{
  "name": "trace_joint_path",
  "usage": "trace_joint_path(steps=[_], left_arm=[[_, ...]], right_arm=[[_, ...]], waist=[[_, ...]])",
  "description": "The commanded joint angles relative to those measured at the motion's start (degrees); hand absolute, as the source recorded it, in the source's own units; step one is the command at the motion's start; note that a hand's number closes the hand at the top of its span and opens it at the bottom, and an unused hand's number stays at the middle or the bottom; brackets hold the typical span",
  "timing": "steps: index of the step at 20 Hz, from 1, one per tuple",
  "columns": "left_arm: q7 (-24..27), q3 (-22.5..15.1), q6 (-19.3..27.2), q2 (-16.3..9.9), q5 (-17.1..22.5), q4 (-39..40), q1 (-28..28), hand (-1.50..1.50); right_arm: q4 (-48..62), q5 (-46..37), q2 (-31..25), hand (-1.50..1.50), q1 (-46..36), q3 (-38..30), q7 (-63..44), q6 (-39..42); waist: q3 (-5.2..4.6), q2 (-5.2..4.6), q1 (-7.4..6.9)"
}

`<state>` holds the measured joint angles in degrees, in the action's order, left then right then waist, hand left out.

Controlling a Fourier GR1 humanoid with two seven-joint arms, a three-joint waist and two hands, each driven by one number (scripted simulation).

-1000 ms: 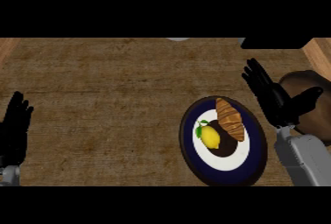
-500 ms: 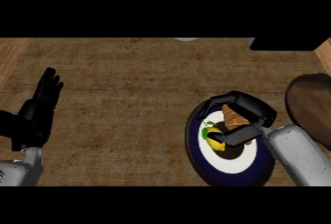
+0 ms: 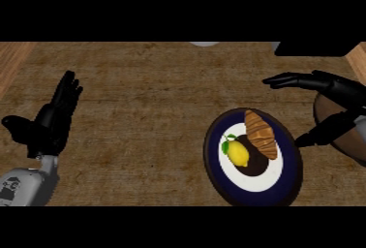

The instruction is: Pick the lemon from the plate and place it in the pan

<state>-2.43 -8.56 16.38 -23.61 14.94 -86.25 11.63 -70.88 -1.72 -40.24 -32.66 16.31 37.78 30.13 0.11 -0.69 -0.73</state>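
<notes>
A yellow lemon [image 3: 238,152] with a green leaf lies on the dark blue plate [image 3: 286,179] with a white ring around a dark brown centre, right of the counter's middle. A brown croissant [image 3: 260,133] lies on the same plate, just right of the lemon. My right hand [image 3: 334,89] hovers at the right edge, up and right of the plate, open with fingers spread and the thumb pointing down toward the plate's rim; it holds nothing. Part of the dark brown pan [image 3: 337,127] shows at the right edge, partly hidden behind that hand. My left hand [image 3: 52,118] rests open at the left, fingers up.
The counter [image 3: 143,97] is a brown wooden surface. A black object [image 3: 314,47] sits at the top right, and a pale round rim [image 3: 204,44] peeks in at the top edge. Lighter wood [image 3: 10,58] borders the top left corner.
My right hand has lifted off the plate and swung up and right, opening over the pan's edge. The lemon and croissant stay on the plate. The left hand has barely shifted.
</notes>
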Motion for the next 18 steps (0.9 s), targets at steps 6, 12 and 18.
trace_joint_path(steps=[6, 12, 18], left_arm=[[-1.25, 2.07, -2.34, -0.15, 0.61, 3.12, 3.64, 0.00], [0.72, 2.65, -1.63, 1.32, -1.87, 3.38, 1.98, 0.00], [-1.52, 2.19, -2.64, 2.45, -2.22, 0.64, -0.16, 0.00]], right_arm=[[-1.83, -11.30, -8.97, -1.50, -10.39, 6.10, 3.10, 7.01], [-8.14, -10.61, -3.55, -1.50, -15.00, 5.63, -6.02, 6.70], [-11.03, -11.65, 0.94, -1.50, -12.61, 7.59, -9.45, 8.56]], waist=[[-0.14, 0.54, 0.12], [-0.15, 0.78, 0.55], [-0.12, 0.87, 0.56]])
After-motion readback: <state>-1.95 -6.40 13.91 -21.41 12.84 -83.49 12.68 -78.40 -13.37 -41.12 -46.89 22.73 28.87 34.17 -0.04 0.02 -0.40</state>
